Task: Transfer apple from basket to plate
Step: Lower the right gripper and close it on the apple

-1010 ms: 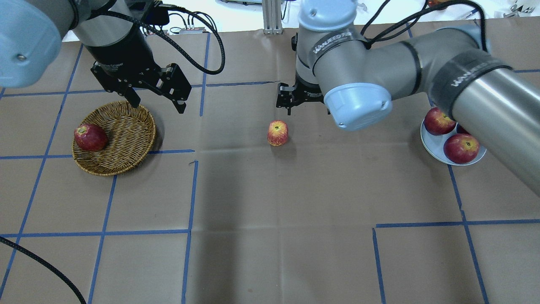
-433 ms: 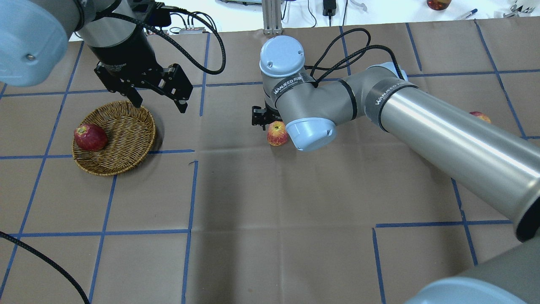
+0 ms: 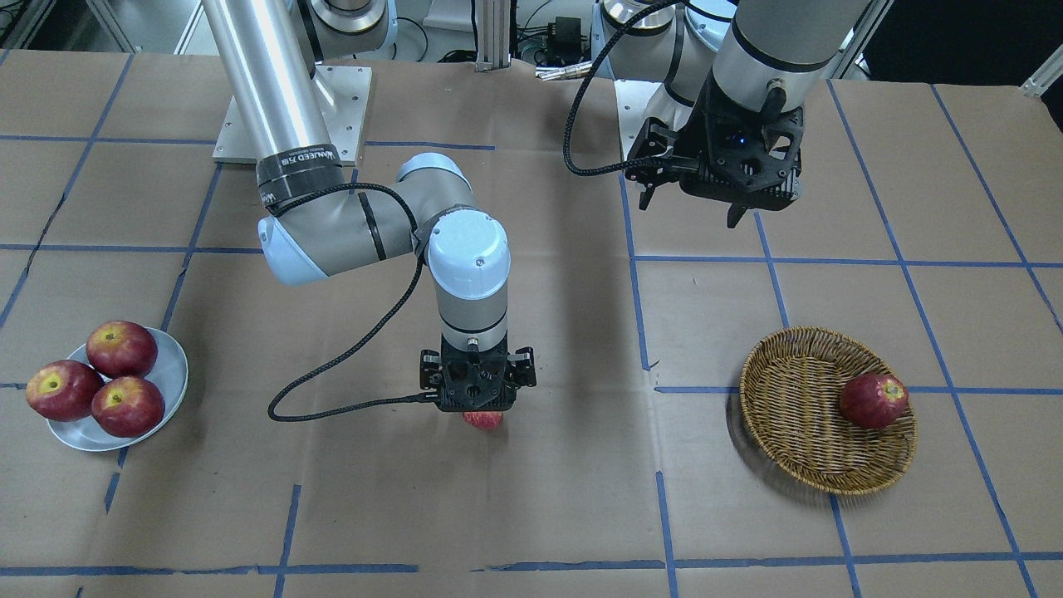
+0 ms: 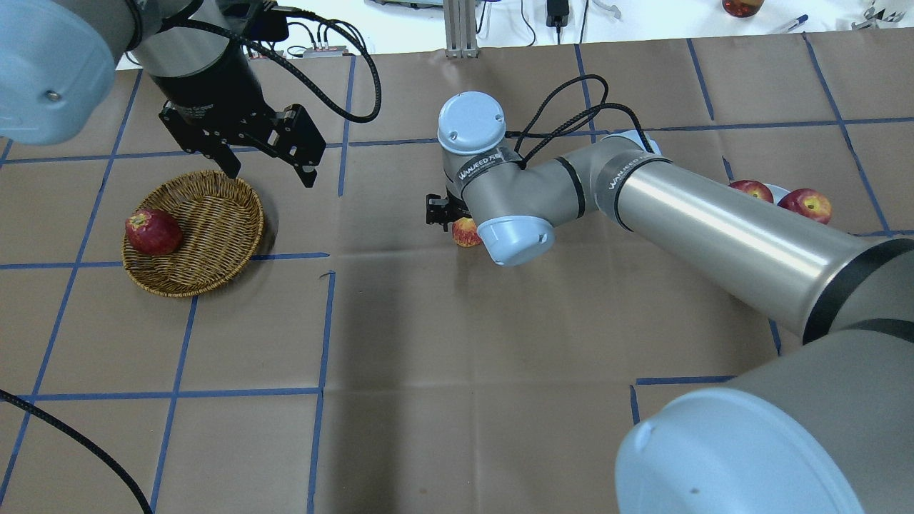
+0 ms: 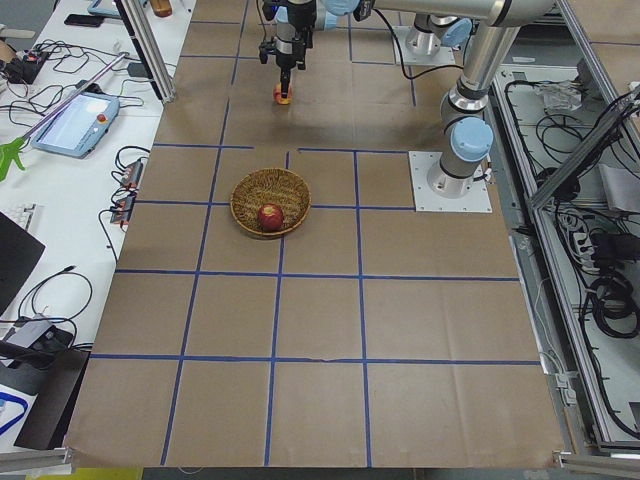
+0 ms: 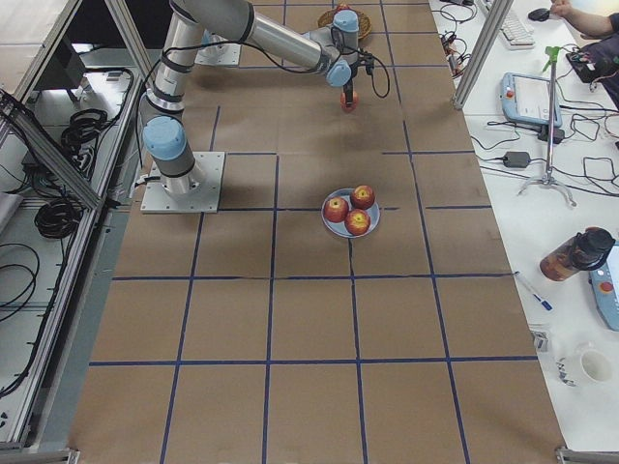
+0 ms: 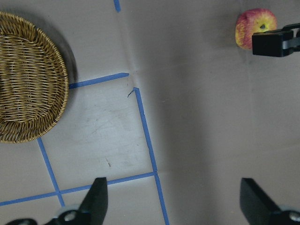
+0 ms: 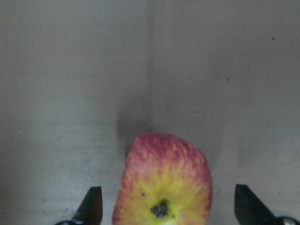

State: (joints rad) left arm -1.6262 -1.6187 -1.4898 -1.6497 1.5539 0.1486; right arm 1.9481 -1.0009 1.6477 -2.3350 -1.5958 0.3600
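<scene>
The streaked red-and-yellow apple (image 4: pixel 464 233) stands on the brown paper at the table's middle, outside the wicker basket (image 4: pixel 214 235). My right gripper (image 4: pixel 457 221) hangs straight down over it, open. In the right wrist view the fingertips (image 8: pixel 92 206) stand wide on either side of the apple (image 8: pixel 164 183), apart from it. In the front view the gripper (image 3: pixel 476 399) hides most of the apple (image 3: pixel 483 420). My left gripper (image 4: pixel 270 178) is open and empty, high above the table, beside the basket. The pale plate (image 3: pixel 170 374) lies at the table's right end.
A dark red apple (image 4: pixel 152 232) lies in the basket at its left side. Three red apples (image 3: pixel 121 349) fill the plate. My right arm (image 4: pixel 700 228) stretches low across the table's right half. Blue tape lines grid the paper.
My right arm has swung left and come down, so its gripper now straddles the streaked apple. The left gripper has stayed high up beside the basket.
</scene>
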